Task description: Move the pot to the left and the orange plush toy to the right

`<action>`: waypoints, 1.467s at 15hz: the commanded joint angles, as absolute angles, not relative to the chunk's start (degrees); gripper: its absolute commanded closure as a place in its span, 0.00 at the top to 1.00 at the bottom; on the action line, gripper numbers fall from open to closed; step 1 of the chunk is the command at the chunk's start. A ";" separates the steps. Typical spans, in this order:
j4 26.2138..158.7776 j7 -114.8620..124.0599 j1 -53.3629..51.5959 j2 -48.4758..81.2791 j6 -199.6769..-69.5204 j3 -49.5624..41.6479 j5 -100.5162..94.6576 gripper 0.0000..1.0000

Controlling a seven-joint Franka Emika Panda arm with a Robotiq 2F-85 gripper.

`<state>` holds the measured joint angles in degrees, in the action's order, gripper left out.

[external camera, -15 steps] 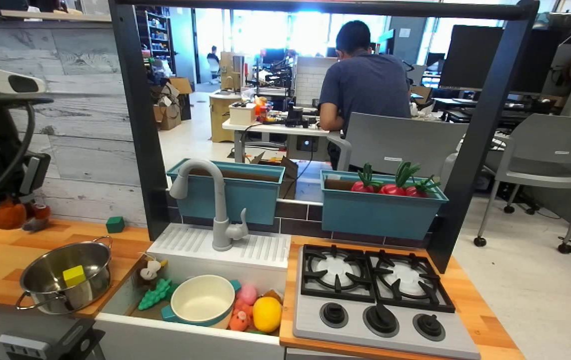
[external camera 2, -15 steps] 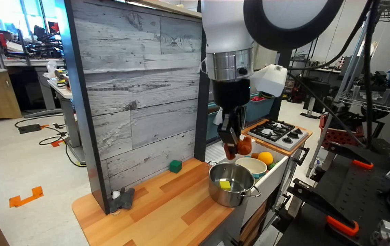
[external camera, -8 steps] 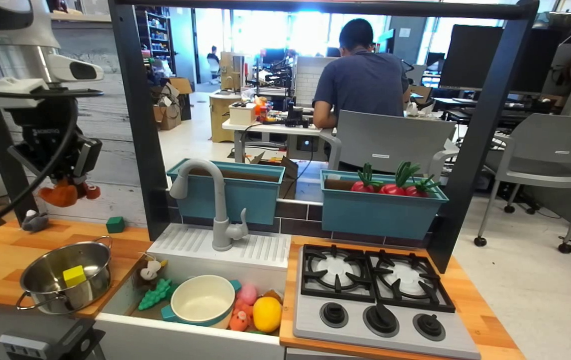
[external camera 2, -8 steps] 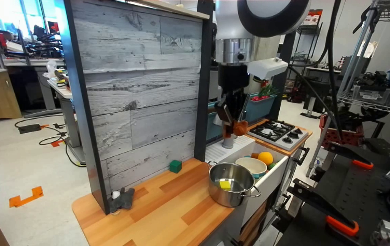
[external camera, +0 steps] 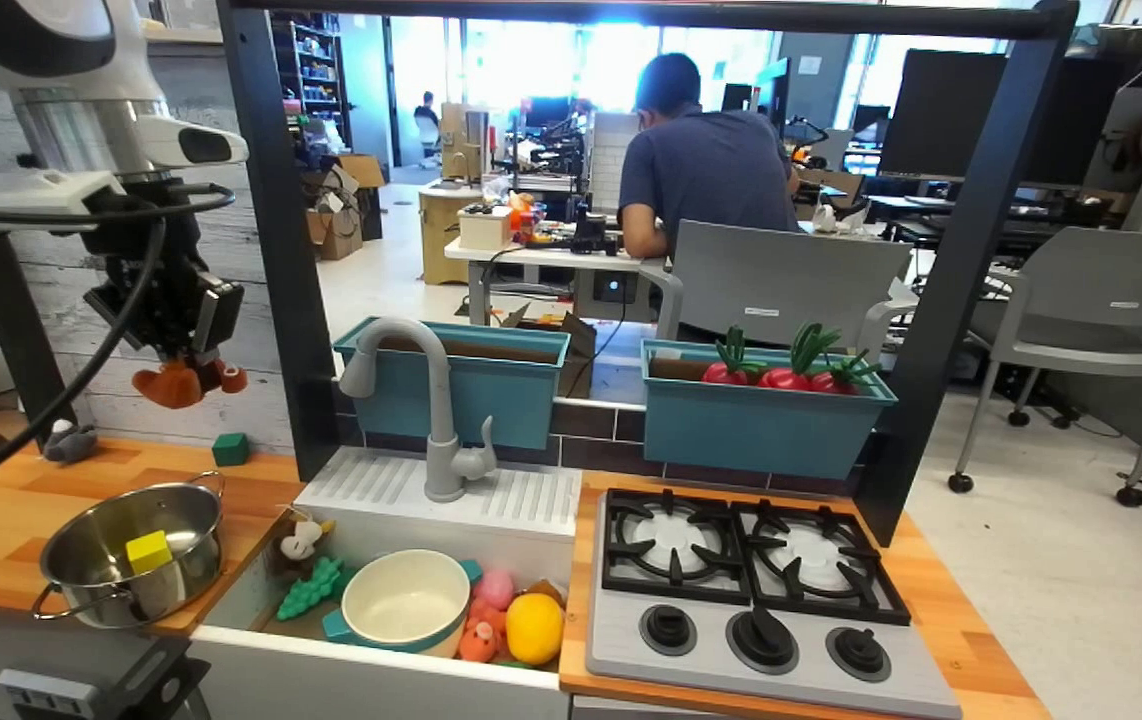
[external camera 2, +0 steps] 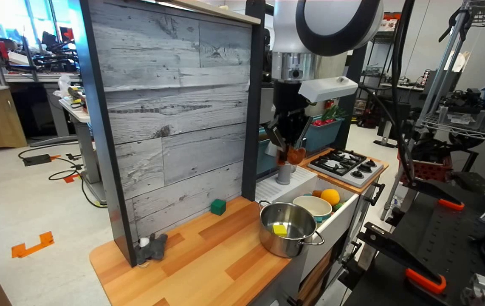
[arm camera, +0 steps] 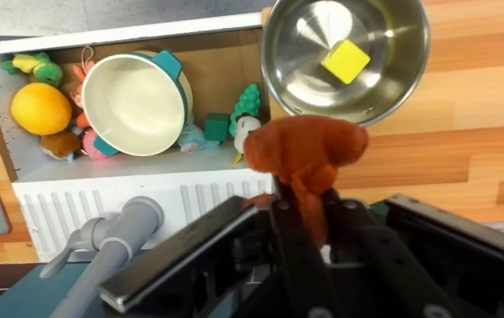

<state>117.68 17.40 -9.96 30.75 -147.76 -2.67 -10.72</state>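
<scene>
The orange plush toy (arm camera: 305,143) hangs in the air, pinched between the fingertips of my gripper (arm camera: 307,194). Its lower body sits between the fingers and its rounded limbs stick out past them in the wrist view. In both exterior views the toy (external camera: 169,386) is held above the counter, near the wooden wall and short of the faucet. The shiny silver pot (external camera 2: 280,247) stands upright on the wooden counter beside the sink, with a yellow block (arm camera: 346,62) inside. My gripper is higher than the pot and touches neither it nor the counter.
The sink (external camera: 391,672) holds a cream bowl (external camera: 406,600), a yellow ball (external camera: 534,628) and several toys. A grey faucet (external camera: 443,440) rises behind it, with a stove (external camera: 621,640) beyond. A green block (external camera 2: 218,207) and a grey plush (external camera 2: 152,248) sit by the wall.
With the toy in its grip, my gripper has risen and moved toward the sink and faucet, slowing in the last half second. The pot and its block have stayed put.
</scene>
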 commanded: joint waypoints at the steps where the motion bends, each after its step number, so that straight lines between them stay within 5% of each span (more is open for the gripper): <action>1: 115.95 25.02 -10.80 32.58 -148.60 -7.42 -10.01 0.04; 10: 116.56 34.19 -4.43 33.57 -151.42 -12.27 -1.51 0.04; 22: 101.17 53.59 -1.34 45.69 -156.73 -23.35 5.54 0.04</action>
<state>105.88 47.86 -1.34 41.77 -158.38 -20.66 3.74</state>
